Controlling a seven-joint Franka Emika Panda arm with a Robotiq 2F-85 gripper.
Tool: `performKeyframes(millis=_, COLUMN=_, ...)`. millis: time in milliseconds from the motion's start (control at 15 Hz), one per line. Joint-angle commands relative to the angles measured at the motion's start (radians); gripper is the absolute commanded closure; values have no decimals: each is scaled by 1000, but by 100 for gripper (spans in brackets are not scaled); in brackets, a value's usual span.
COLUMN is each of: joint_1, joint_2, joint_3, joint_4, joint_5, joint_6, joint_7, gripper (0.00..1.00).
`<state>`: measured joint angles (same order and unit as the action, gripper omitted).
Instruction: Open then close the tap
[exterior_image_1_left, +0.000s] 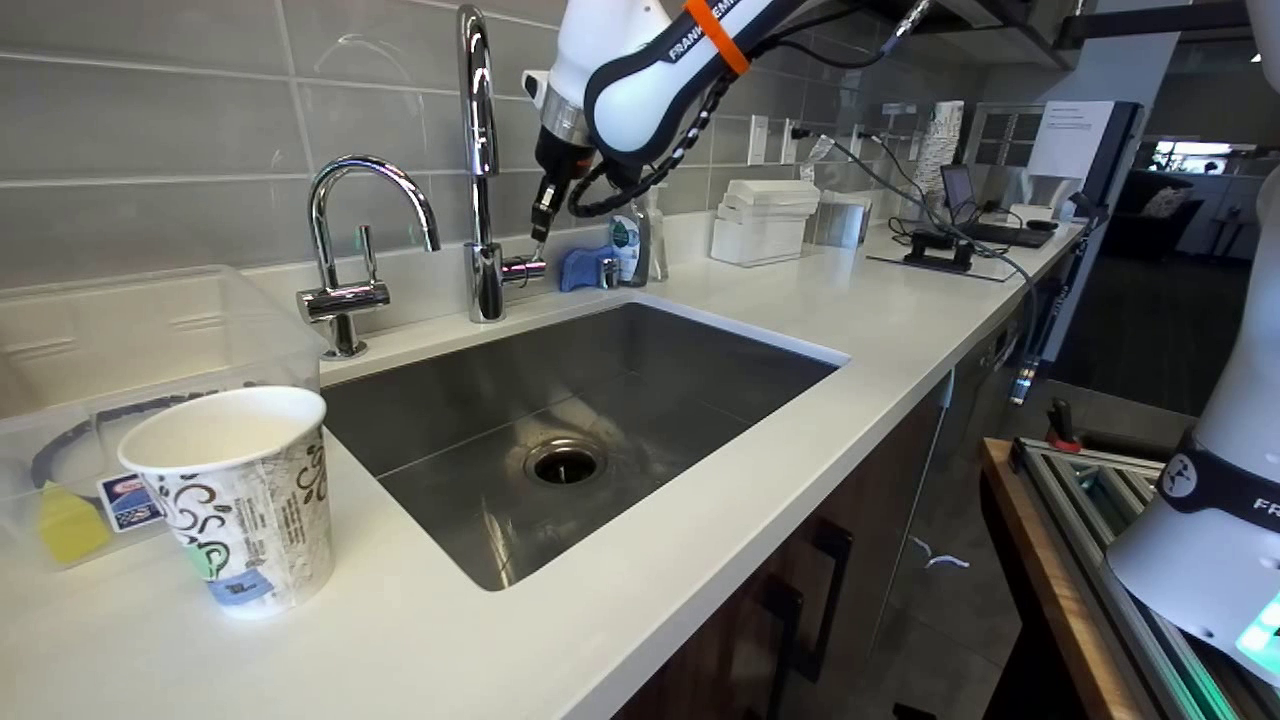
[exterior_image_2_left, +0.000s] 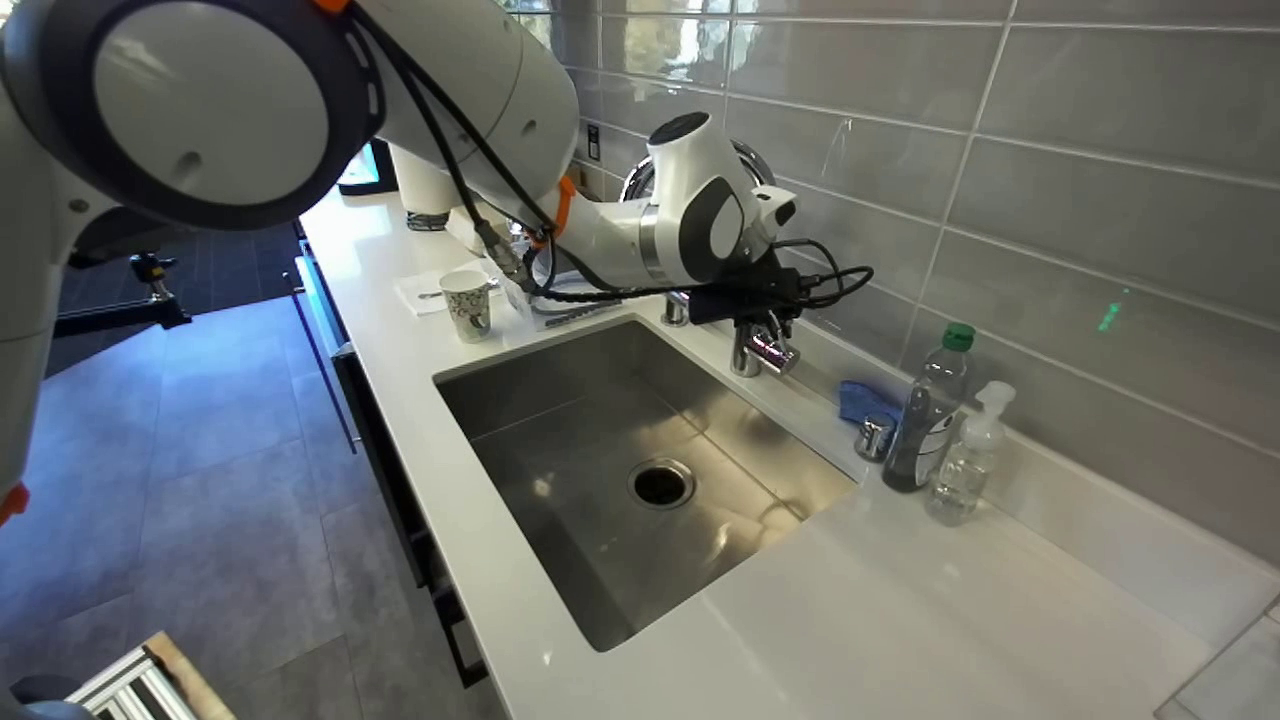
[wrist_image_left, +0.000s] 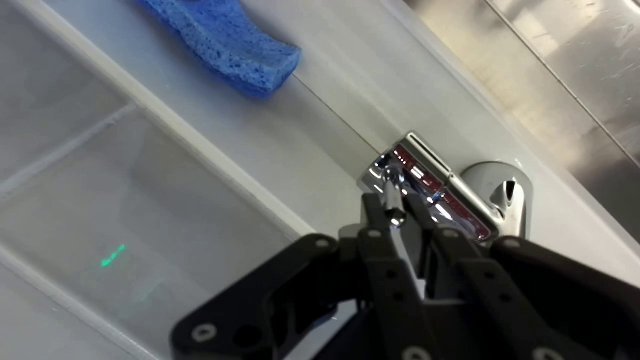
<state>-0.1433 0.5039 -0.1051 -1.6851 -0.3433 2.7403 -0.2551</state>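
Because the tap (exterior_image_1_left: 481, 165) stands fixed and upright behind the sink (exterior_image_1_left: 690, 390), you need move only its small side lever (wrist_image_left: 394, 196); expect the body to be stiff, the lever to swing lightly, and its polished chrome to be slippery, so take it squarely across its stem and follow its arc without prying; your gripper (wrist_image_left: 392, 206) appears to have its fingers (wrist_image_left: 372, 212) clasped about that lever, one each side; the wrist view shows this close up but catches only the tap's lower part; its spout (exterior_image_1_left: 480, 60) shows whole in an exterior view, though not where the arm (exterior_image_2_left: 520, 120) stands between.
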Motion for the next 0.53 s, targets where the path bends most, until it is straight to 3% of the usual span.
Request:
performKeyframes(millis=0, joint_1=-21, joint_2=58, joint_3=-38, joint_4=72, joint_5=4, joint_6=-2, joint_7=-18, gripper=96)
performKeyframes(millis=467, joint_1=-35, joint_2=71, joint_3=-35, joint_4=87, joint_5=36, joint_6=-9, joint_7=-21, gripper=96)
